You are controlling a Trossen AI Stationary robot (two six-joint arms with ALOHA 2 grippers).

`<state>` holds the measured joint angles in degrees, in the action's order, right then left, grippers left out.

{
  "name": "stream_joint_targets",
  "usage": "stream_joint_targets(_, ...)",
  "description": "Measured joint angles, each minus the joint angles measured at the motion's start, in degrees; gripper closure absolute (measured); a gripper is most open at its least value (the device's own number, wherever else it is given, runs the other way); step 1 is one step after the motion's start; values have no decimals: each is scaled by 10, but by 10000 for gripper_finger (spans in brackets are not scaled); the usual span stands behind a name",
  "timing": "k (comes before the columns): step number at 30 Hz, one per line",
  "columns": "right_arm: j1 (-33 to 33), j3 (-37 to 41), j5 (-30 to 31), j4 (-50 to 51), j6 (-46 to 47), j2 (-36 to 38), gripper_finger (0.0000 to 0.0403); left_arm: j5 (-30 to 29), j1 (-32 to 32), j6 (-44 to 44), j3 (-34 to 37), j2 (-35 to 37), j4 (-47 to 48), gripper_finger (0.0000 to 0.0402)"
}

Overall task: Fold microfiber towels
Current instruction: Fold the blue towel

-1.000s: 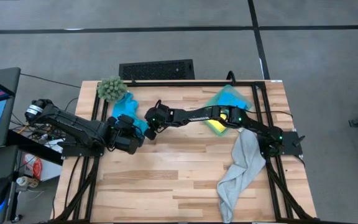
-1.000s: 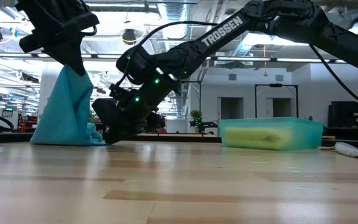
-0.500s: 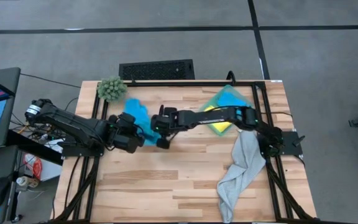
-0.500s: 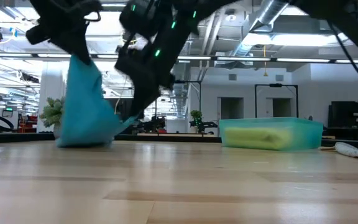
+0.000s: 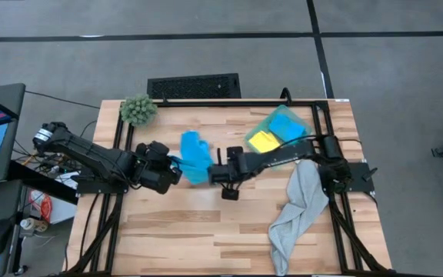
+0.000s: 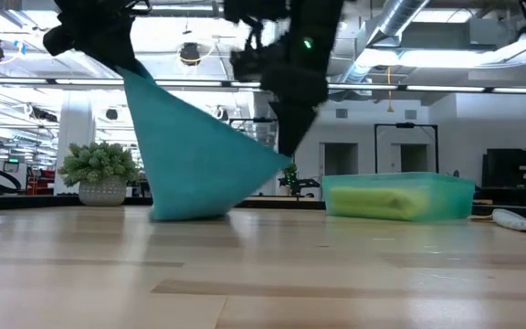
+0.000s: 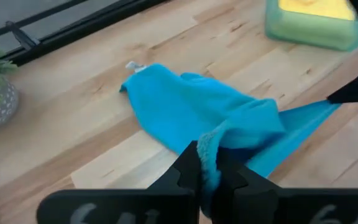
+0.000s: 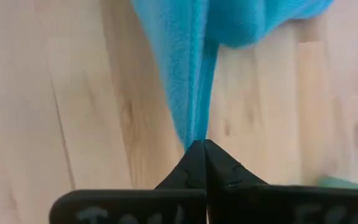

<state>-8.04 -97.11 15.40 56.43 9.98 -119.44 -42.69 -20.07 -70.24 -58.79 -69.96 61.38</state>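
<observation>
Wood-plank tabletop (image 5: 206, 223) carries your work: the blue towel (image 5: 195, 155) sits left of centre, stretched between both arms with its long axis running left to right across the tabletop, its lower edge touching the wood in the low view. Your left gripper (image 5: 174, 163) has its jaws clamped on one upper corner, and your right gripper (image 5: 212, 174) has its jaws clamped on the opposite corner. The grey towel (image 5: 297, 209) lies limp at the right edge, and the green bin (image 5: 301, 125) holds the yellow towel (image 5: 263, 141).
</observation>
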Motion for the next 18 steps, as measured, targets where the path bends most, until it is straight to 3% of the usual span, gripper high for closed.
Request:
stream_joint_targets(5, -25, 106, 2, -119, -6, 44, 373, 3, -9, -10, 0, -32, -9, 402)
stream_joint_targets(13, -42, 180, -3, -135, -23, 134, 321, 15, -10, -13, 0, -89, -19, 402)
stream_joint_targets(18, -57, 240, -11, -224, -87, 181, 267, 15, -10, -18, 0, -108, -21, 402)
